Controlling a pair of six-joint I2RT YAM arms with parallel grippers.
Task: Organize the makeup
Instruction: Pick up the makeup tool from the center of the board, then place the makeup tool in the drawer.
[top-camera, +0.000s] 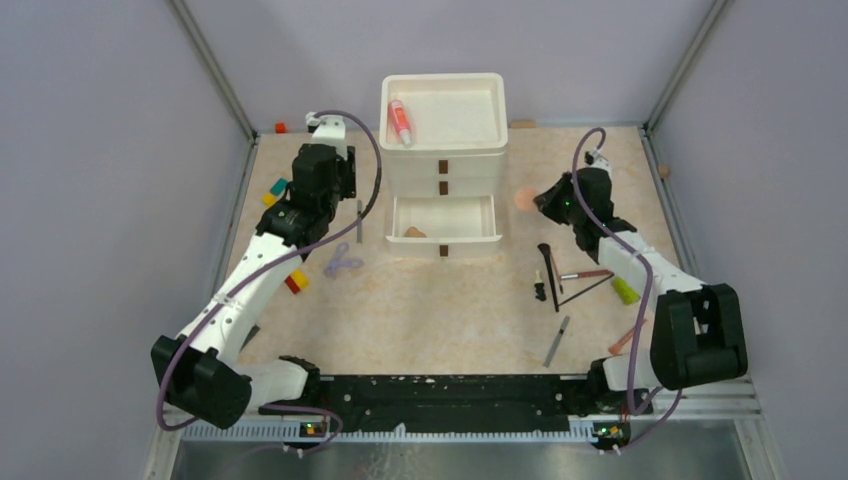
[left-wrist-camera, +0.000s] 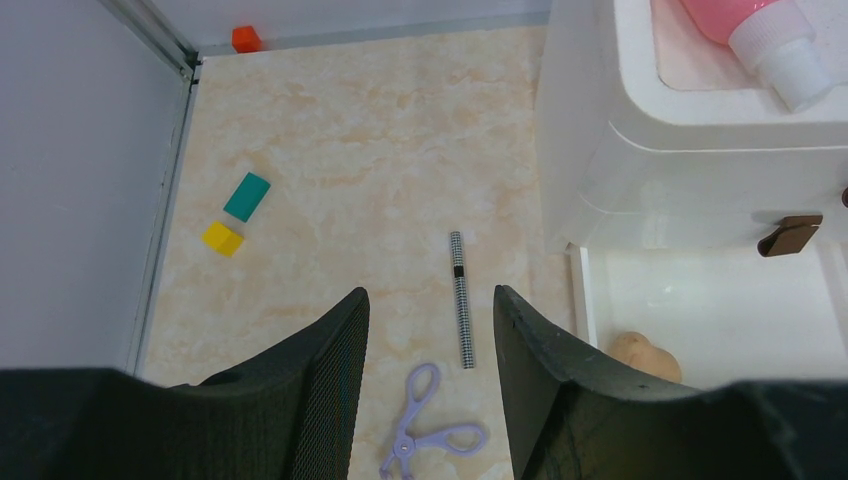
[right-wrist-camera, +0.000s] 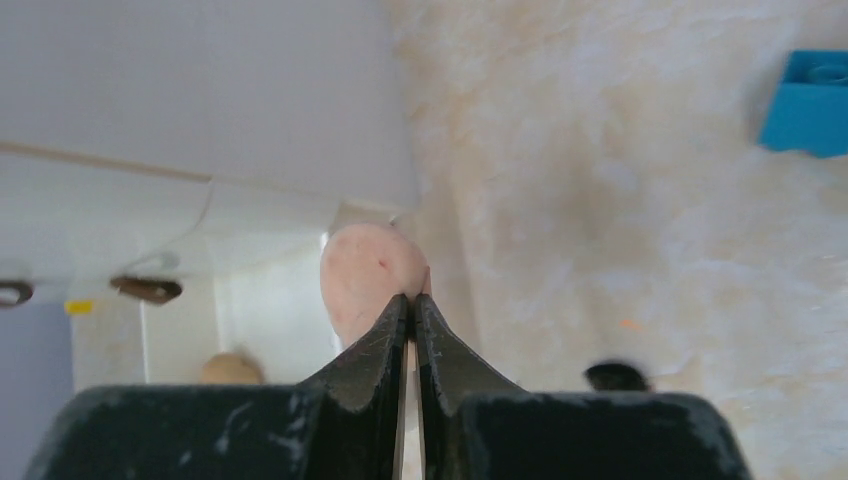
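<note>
Right gripper (right-wrist-camera: 412, 300) jaws pinch 1 peach sponge (right-wrist-camera: 365, 275) just beside the open drawer (top-camera: 470, 238), which holds another sponge (top-camera: 414, 232). Left gripper (left-wrist-camera: 428, 295) jaws stand half open above a pencil (left-wrist-camera: 460, 298). The spray bottle (top-camera: 400, 122) is stowed on top; brushes (top-camera: 585, 274) lie loose on the tabletop (top-camera: 450, 310).

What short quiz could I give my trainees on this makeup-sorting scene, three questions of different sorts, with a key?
1. True or false: the right hand is shut on a peach sponge.
2. Where does the pink spray bottle lie? A: in the top tray of the drawer unit. B: inside a drawer. C: loose, outside the unit.
3. Fill the gap: the open drawer is the ____ one of the three.
Key: 1 true; 2 A; 3 bottom.
</note>
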